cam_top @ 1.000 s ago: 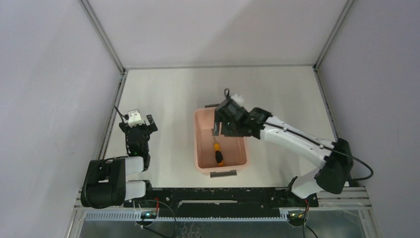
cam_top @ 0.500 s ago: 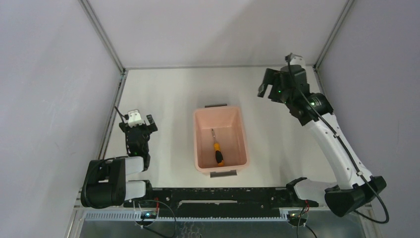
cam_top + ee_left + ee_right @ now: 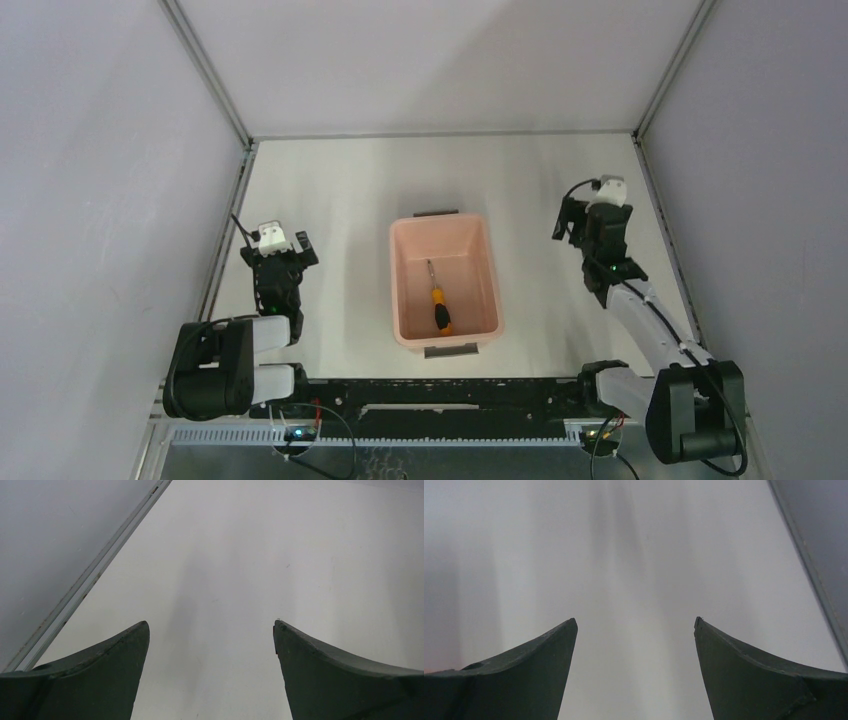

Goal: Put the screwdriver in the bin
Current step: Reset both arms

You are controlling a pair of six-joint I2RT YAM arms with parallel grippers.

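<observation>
Screwdriver [image 3: 437, 305] lies flat on the floor of the bin [image 3: 394, 280], orange-and-black handle towards the near end, shaft pointing to the far end; neither hand touches it. Bin stands mid-tabletop [image 3: 340, 190], between the two arms. Right hand [image 3: 588, 216] is well apart to the bin's right, fingers spread wide, holding nothing. Left hand [image 3: 279, 252] is well apart to the bin's left, likewise spread and holding nothing

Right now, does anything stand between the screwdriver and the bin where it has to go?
Nothing visible does. The screwdriver already lies on the floor of the bin, its handle toward the near end, with nothing over it or beside it.
</observation>
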